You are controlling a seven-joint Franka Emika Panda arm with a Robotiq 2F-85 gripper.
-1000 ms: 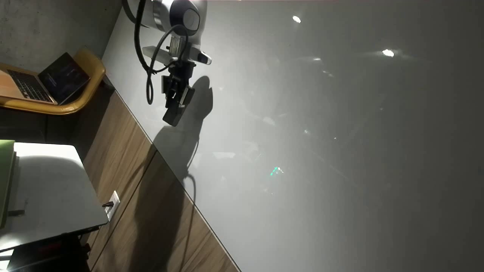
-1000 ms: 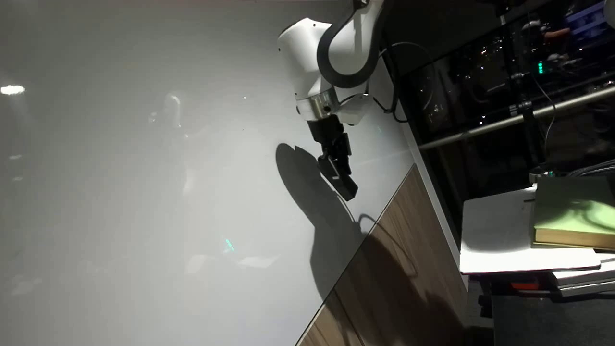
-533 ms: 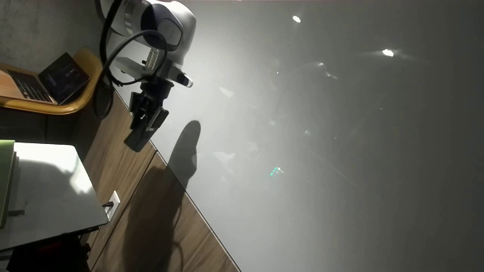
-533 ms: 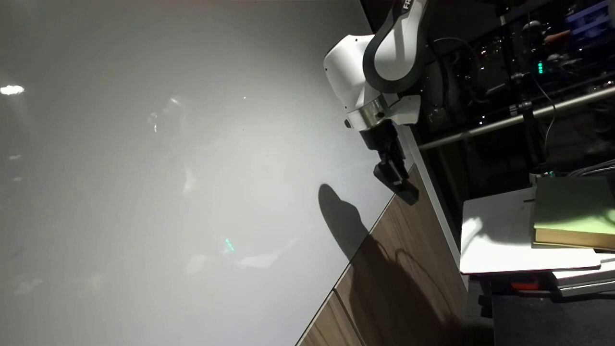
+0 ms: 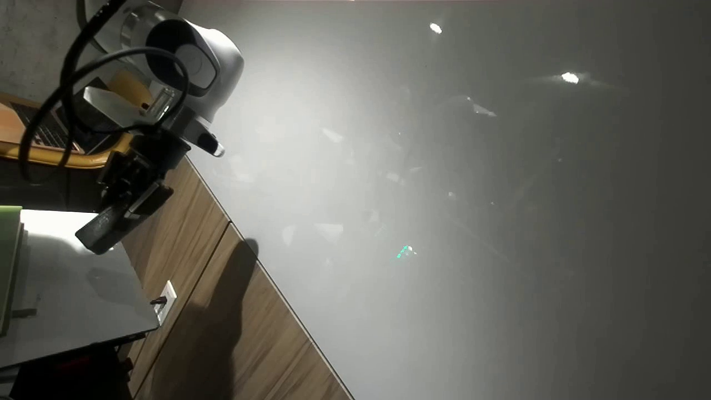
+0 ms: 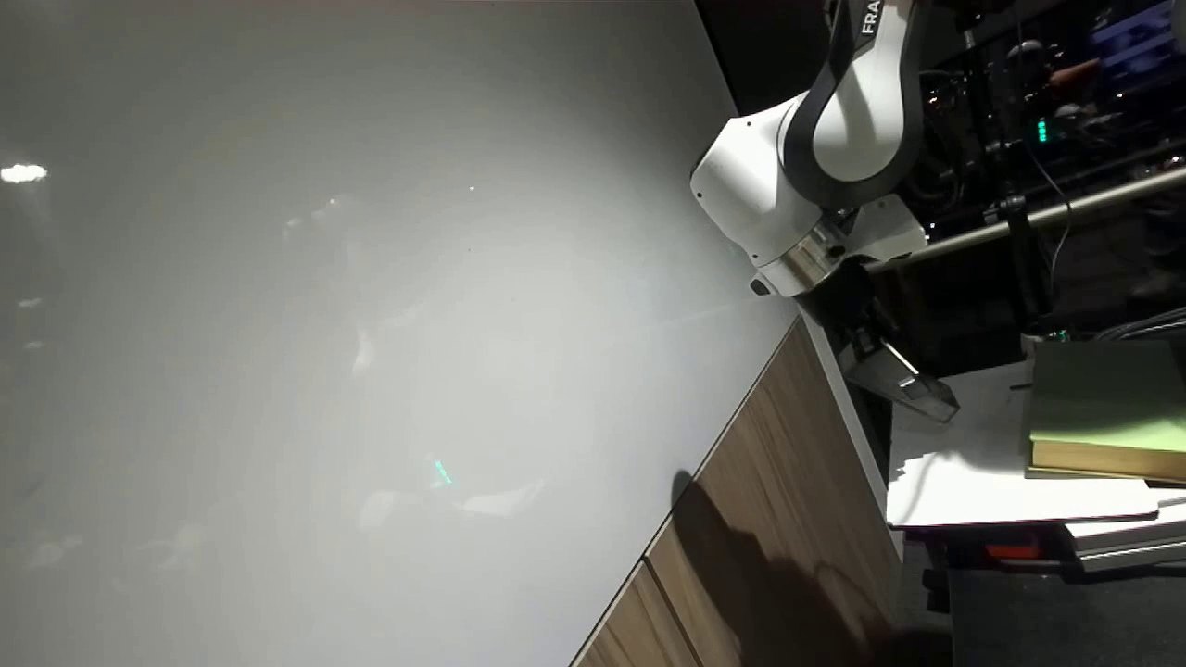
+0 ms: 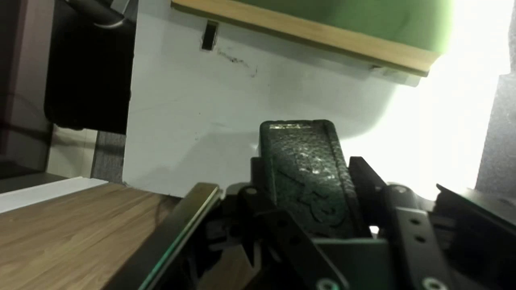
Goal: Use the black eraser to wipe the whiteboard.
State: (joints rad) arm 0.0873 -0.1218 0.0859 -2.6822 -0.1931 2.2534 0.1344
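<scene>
My gripper [image 7: 308, 171] is shut on the black eraser [image 7: 306, 153], a dark oblong block whose far half sticks out past the fingertips. The gripper [image 5: 134, 191] and eraser [image 5: 100, 230] show at the left in an exterior view, in front of the white table. In an exterior view the eraser [image 6: 908, 387] looks lit on one face, with the gripper [image 6: 871, 345] behind it. They are in the air; their height over the table cannot be told. The large glossy whiteboard [image 5: 444, 166] fills much of both exterior views [image 6: 417, 306], with light reflections. The eraser is off the board.
A white table [image 5: 83, 283] stands below the gripper and carries a green book [image 6: 1103, 398], which also shows in the wrist view [image 7: 363, 24]. Wood panels [image 5: 261, 333] run under the board. A yellow chair [image 5: 89, 161] with a laptop is partly hidden behind the arm.
The arm has moved away from the whiteboard and down towards the white table, with the eraser still held. Its shadow has slid off the board onto the wood panels.
</scene>
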